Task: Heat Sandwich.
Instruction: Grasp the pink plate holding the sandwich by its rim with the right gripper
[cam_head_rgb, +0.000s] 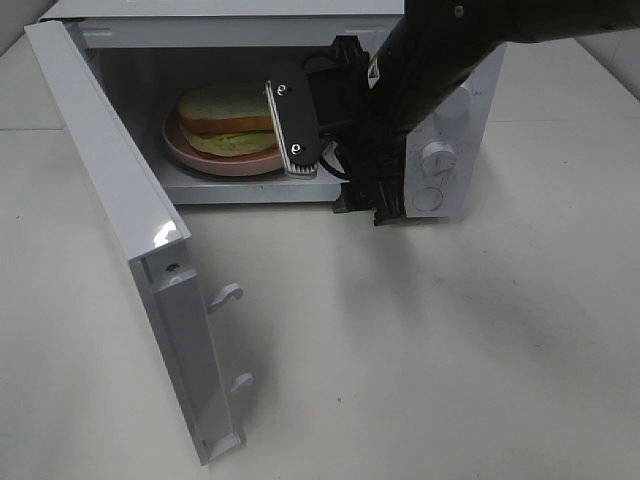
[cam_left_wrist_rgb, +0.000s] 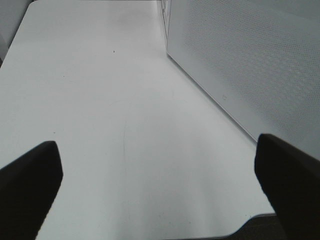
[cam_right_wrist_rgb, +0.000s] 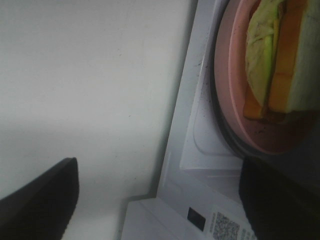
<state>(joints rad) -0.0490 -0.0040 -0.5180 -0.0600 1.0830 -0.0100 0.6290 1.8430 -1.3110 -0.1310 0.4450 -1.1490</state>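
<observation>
Sandwich (cam_head_rgb: 228, 118) rests on pink plate (cam_head_rgb: 200, 158) inside microwave (cam_head_rgb: 260, 188), just beside right claw (cam_head_rgb: 342, 188), spread wide and empty.

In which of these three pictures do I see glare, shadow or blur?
Exterior high view: a glare spot on the open microwave door, a soft shadow on the table. Right wrist view: the sandwich is near and slightly soft. Left wrist view: even light, jaws dark and blurred.

No legible text, only a blurred QR-code label (cam_right_wrist_rgb: 223, 226) on the microwave (cam_right_wrist_rgb: 196, 125)
</observation>
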